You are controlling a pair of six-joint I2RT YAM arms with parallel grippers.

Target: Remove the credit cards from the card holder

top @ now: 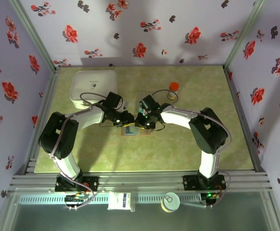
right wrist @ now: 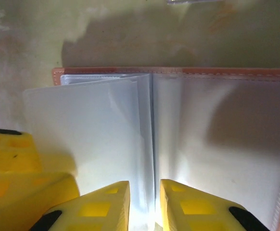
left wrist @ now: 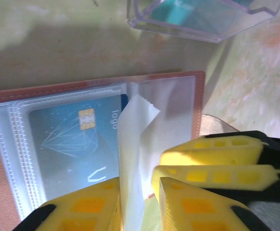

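1. Where the arms meet in the top view, the left gripper (top: 127, 121) and right gripper (top: 143, 122) hide most of the card holder (top: 132, 131); the jaw gaps are unreadable.
2. Left wrist: the card holder (left wrist: 197, 96) lies open. A blue credit card (left wrist: 77, 139) sits in a clear pocket, its lower edge hidden. The left gripper (left wrist: 137, 211) has its jaws narrowly apart either side of an upright clear leaf (left wrist: 133, 144); I cannot tell whether they grip it. The cropped clear tray (left wrist: 202, 26) holds something teal and blurred.
3. Right wrist: the right gripper (right wrist: 145, 207) has its jaws nearly together astride the clear leaf at the fold; I cannot tell whether they pinch it.
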